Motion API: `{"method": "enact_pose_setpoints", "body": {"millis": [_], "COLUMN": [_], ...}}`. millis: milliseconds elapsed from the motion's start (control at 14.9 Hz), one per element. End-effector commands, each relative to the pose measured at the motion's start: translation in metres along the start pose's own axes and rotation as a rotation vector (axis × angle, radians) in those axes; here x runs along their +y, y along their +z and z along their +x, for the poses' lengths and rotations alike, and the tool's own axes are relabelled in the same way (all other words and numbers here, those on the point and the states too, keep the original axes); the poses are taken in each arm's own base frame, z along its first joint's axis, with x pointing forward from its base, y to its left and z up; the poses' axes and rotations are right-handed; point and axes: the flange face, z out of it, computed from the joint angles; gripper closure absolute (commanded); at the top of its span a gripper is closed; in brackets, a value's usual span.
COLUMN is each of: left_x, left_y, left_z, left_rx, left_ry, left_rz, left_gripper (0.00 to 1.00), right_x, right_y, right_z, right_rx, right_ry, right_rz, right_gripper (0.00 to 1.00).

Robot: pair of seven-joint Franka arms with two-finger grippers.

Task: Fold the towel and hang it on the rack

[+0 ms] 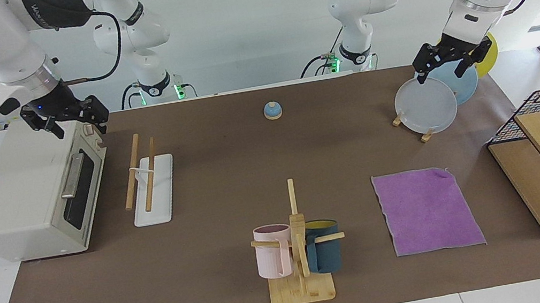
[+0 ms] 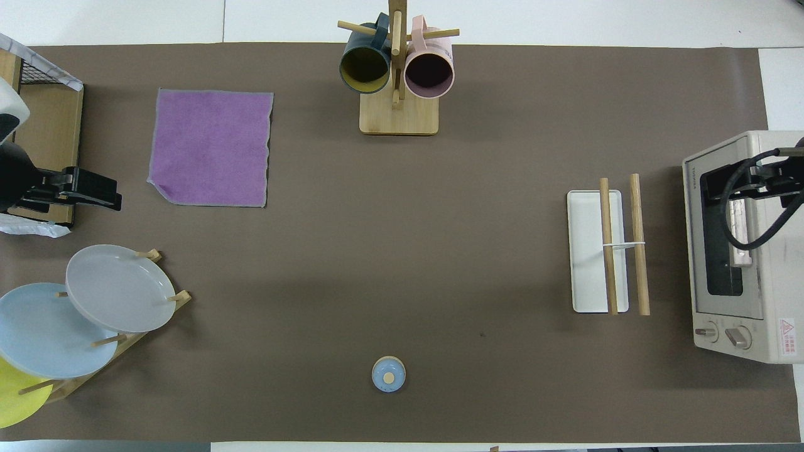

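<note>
"TOSHIBA" on the toaster oven (image 2: 747, 248) (faint)

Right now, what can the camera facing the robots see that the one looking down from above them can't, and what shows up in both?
Only the facing view shows much of both arms, with the right gripper raised over the toaster oven and the left gripper raised over the plate stand. Only the overhead view looks straight down into the mugs and onto the oven's knobs. Both show the purple towel lying flat and unfolded, the rack with nothing on its rods, the mug stand and the small blue bell.
</note>
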Motion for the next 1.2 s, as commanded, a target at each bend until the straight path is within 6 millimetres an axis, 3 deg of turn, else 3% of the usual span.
{"method": "enact_pose_setpoints", "body": {"millis": [0, 268, 602, 803, 1137], "left_x": [-0.001, 0.006, -0.010, -0.035, -0.051], "left_y": [-0.004, -0.008, 0.002, 0.037, 0.130], "left_z": [-0.008, -0.009, -0.001, 0.026, 0.085], "left_rx": [0.006, 0.023, 0.032, 0.024, 0.006], "left_ry": [0.003, 0.000, -0.034, -0.084, -0.227], "left_rz": [0.000, 0.000, -0.015, -0.046, -0.062], "left_gripper": [0.00, 0.00, 0.00, 0.00, 0.00], "right_x": [0.003, 0.003, 0.003, 0.003, 0.003], "right_y": [0.000, 0.000, 0.000, 0.000, 0.000], "right_z": [-0.003, -0.003, -0.003, -0.003, -0.003], "right_rx": [-0.007, -0.006, -0.006, -0.007, -0.007], "right_ry": [-0.008, -0.008, -0.008, -0.008, -0.008], "right_rz": [-0.018, -0.018, -0.018, -0.018, -0.018], "right_gripper": [0.00, 0.00, 0.00, 0.00, 0.00]}}
